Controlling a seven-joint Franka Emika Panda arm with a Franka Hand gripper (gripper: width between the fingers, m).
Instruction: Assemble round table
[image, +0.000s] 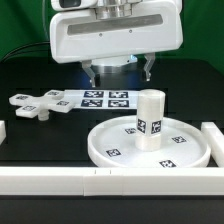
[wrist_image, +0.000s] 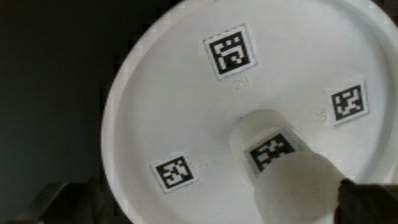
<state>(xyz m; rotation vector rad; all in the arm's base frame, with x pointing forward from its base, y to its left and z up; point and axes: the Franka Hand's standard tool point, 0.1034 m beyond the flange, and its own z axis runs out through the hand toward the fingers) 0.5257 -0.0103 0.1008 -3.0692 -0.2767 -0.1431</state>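
Observation:
The large rimmed white disc (image: 185, 150) lies on the black table at the exterior view's right, several tags on its face. The short cylinder post (image: 150, 118) stands upright at its centre. The flat cross-shaped piece (image: 35, 104) lies apart at the exterior view's left. My gripper (image: 119, 72) hangs open and empty above and behind the post, touching nothing. In the wrist view the disc (wrist_image: 178, 100) fills the centre and right of the frame. The post (wrist_image: 294, 175) rises from it toward my gripper (wrist_image: 217, 202), whose dark fingertips (wrist_image: 71, 200) show only at the frame's edge.
The marker board (image: 100, 98) lies flat behind the disc, beside the cross-shaped piece. Long white bars edge the surface at the front (image: 90, 181) and at the exterior view's right (image: 214, 140).

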